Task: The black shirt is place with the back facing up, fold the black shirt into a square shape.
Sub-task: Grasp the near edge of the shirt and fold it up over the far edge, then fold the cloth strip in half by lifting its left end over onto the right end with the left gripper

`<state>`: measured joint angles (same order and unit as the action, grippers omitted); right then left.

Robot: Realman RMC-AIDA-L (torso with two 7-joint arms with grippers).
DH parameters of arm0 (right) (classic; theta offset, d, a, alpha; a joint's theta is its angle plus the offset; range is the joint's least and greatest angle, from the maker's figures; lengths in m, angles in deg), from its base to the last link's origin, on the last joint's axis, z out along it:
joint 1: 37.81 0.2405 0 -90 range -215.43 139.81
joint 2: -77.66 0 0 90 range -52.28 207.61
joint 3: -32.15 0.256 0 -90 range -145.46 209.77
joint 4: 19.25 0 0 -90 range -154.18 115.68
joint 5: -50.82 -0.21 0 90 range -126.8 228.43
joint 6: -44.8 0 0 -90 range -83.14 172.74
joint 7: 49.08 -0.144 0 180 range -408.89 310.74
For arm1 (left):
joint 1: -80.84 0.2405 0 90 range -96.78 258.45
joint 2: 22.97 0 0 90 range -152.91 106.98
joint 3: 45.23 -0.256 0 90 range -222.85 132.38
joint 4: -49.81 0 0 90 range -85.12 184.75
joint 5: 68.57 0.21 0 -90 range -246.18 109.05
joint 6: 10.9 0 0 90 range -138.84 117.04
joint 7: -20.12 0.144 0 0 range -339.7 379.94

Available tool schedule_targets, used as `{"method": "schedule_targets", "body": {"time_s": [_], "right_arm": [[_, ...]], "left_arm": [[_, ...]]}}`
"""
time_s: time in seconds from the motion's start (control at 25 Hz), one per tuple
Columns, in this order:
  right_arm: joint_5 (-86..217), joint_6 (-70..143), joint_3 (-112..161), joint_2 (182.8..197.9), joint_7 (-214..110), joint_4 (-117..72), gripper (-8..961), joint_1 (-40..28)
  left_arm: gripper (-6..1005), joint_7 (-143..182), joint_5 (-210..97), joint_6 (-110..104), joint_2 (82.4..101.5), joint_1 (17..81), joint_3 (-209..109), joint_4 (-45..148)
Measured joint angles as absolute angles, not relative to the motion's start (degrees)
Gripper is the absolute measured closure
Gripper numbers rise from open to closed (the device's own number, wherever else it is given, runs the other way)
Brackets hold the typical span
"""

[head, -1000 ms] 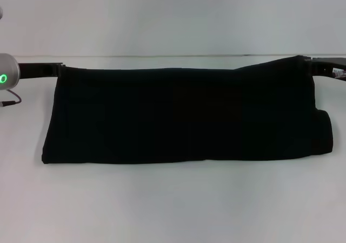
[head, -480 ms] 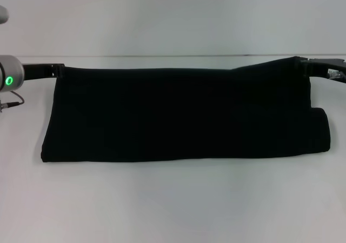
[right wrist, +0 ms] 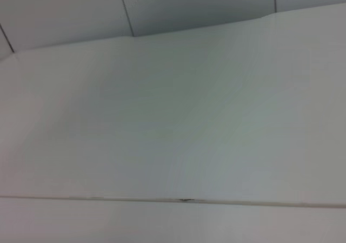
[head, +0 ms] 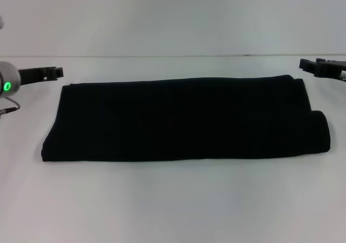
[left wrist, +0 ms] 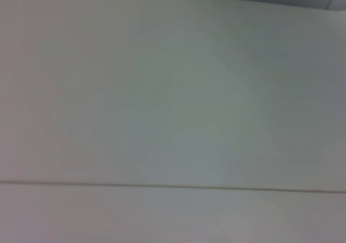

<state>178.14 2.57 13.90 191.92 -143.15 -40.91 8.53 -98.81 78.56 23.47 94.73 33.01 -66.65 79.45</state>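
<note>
The shirt (head: 184,118) lies flat on the white table (head: 173,199), folded into a long band running left to right across the middle of the head view. Its near edge is straight; at the right end a rounded bit of fabric (looks like a sleeve or folded hem) sticks out a little past the upper layer. No print, no neckline showing.

Left gripper (head: 58,71) sits just off the shirt's far-left corner, apart from the cloth, holding nothing. Arm behind it has a green light on. Can't tell whether its fingers are spread or closed from here.

Right gripper (head: 304,65) is just beyond the far-right corner, also clear of the fabric and empty, w/ a gap of bare table between it and the shirt. Same story on the fingers: can't tell.

Both wrist views show only pale table surface and wall; no shirt, no fingers in either.
</note>
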Motion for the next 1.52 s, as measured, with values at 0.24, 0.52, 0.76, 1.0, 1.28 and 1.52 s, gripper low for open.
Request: {"method": "schedule_targets", "body": {"time_s": [0.24, 0.52, 0.76, 1.0, 1.28, 1.52], "right_arm": [[177.86, -13.55, 14.13, 191.05, -148.24, -47.74, 402, 4.26], [176.03, -29.10, 14.19, 189.87, -153.36, -53.36, 102, -1.60], [176.32, -35.14, 13.70, 187.57, -156.82, -53.43, 103, -4.90], [176.45, -42.53, 12.63, 186.16, -156.29, -53.29, 104, -6.16], [176.50, -41.98, 10.05, 186.54, -155.77, -52.76, 105, -5.26], [176.37, -40.02, 9.23, 186.85, -155.77, -52.65, 105, -3.87]], "left_arm": [[577, -103.02, 74.96, 44.92, 94.46, 38.59, -66.67, 88.98], [284, -101.30, 63.87, 69.65, 93.70, 46.60, -66.48, 96.24], [75, -102.30, 63.20, 77.65, 93.84, 49.73, -65.28, 98.49], [61, -108.32, 68.38, 84.30, 93.57, 50.75, -63.86, 99.56], [65, -115.61, 75.75, 87.87, 92.93, 49.76, -63.44, 98.02], [67, -122.35, 76.84, 83.11, 92.22, 48.30, -63.42, 93.57]]}}
